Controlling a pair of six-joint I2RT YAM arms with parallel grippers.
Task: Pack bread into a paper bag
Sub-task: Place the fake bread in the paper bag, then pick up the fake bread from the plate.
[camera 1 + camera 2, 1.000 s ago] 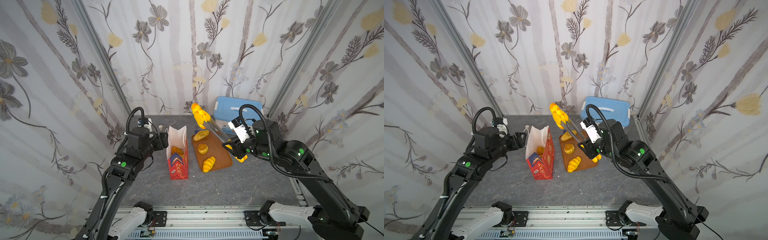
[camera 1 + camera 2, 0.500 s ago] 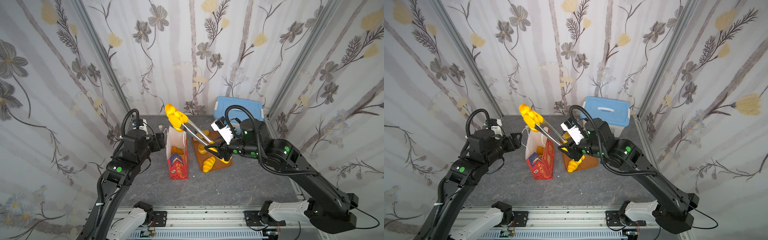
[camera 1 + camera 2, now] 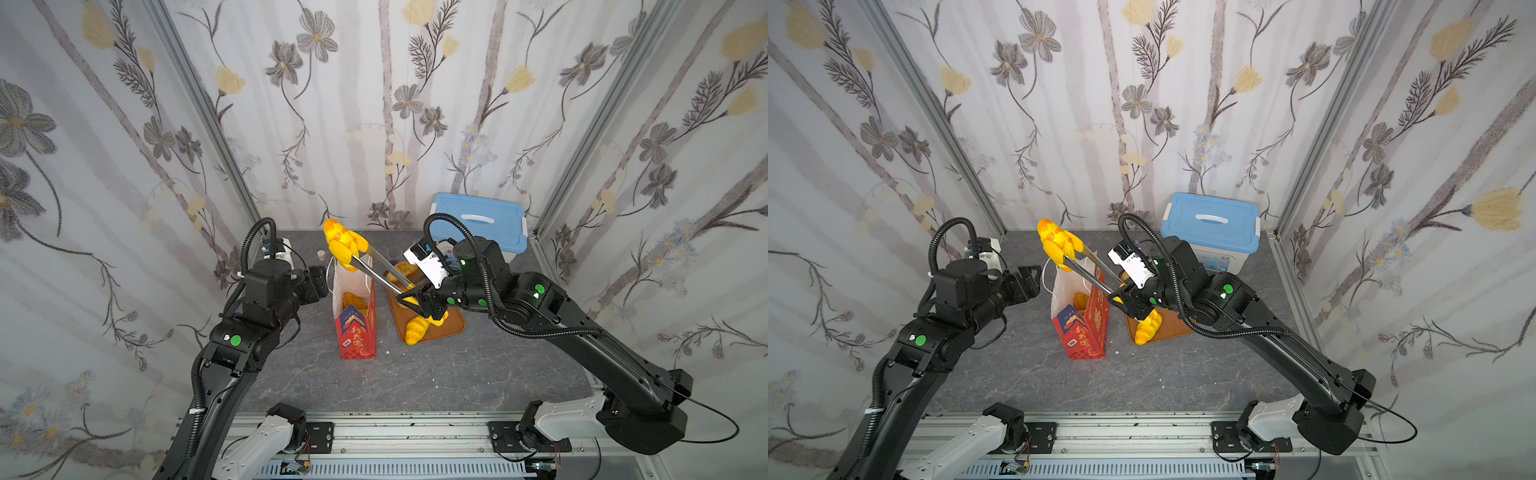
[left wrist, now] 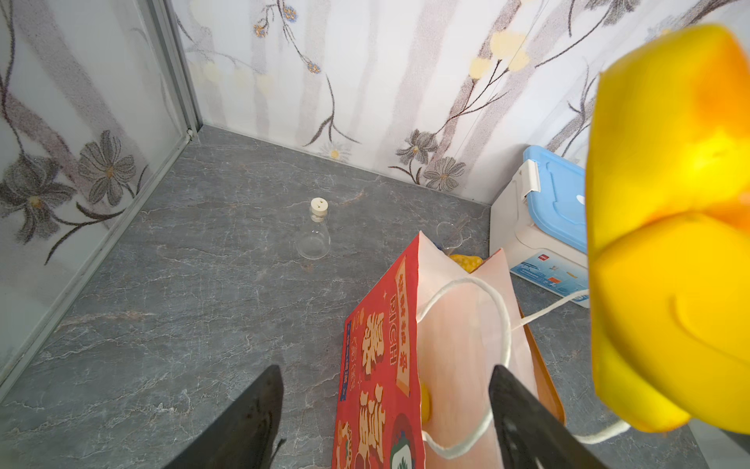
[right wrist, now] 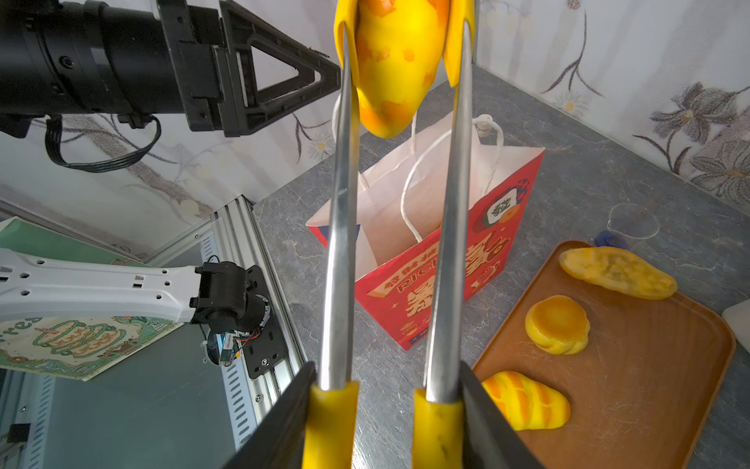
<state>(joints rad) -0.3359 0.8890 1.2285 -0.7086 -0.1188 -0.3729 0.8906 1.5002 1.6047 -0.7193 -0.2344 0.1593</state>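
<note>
Above paper bag [image 3: 357, 332], tongs [image 3: 382, 271] in right hand [image 3: 417, 300] pinch loaf [image 3: 340, 247].

Left jaws apart, right jaws clamped.

Top views: high, far, facing down. Wrist cameras: close behind left gripper [image 4: 385, 367], right gripper [image 5: 387, 365]; both see paper bag [image 5: 495, 243].

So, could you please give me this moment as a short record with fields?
right gripper: shut on the tongs, at their yellow handles
tongs: pinching the held loaf, raised near the paper bag's open top
left gripper: open, beside the bag's top edge
paper bag: upright, one piece of bread visible inside
tray: oval loaf, round bun, striped loaf
background: blue-lidded box, glass flask
</note>
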